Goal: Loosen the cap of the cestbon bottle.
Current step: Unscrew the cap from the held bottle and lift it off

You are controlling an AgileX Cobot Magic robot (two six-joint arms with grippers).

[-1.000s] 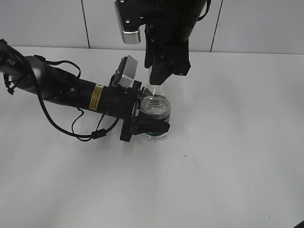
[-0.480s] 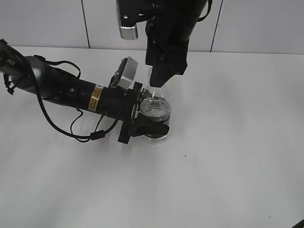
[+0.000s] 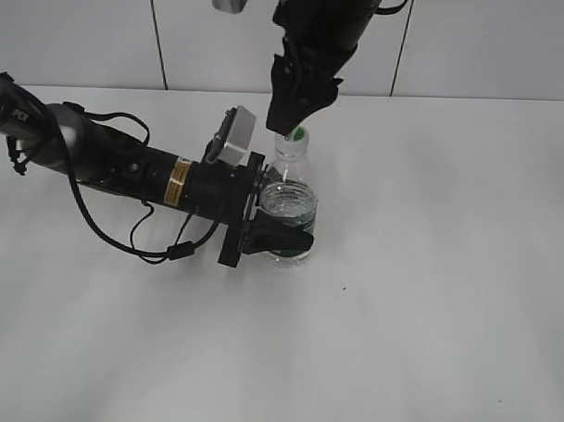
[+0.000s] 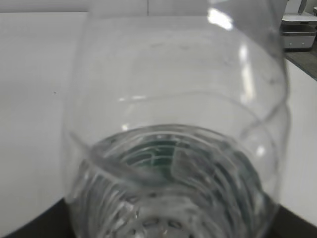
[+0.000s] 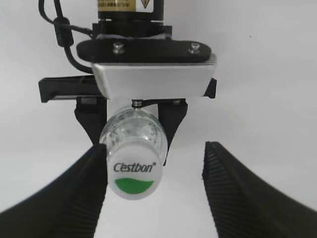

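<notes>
The cestbon bottle (image 3: 288, 204) stands upright on the white table, clear plastic with a green label low down. My left gripper (image 3: 279, 240) reaches in from the left and is shut on its lower body; in the left wrist view the bottle (image 4: 173, 124) fills the frame and hides the jaws. The cap (image 3: 298, 134) is white with a green mark. My right gripper (image 3: 289, 121) hangs just above it. In the right wrist view the cap (image 5: 134, 176) reads "Cestbon" and lies beside the left finger (image 5: 74, 198). The right gripper (image 5: 155, 161) is open, with a wide gap to its other finger.
The left arm (image 3: 126, 164) lies across the table's left half, with a black cable loop (image 3: 160, 248) in front of it. A tiled wall (image 3: 491, 52) closes the back. A dark edge and a grey object (image 4: 299, 29) show at the far right.
My right gripper has risen off the bottle's top and its jaws have spread, so the cap now shows below it. The left gripper and the bottle have not moved.
</notes>
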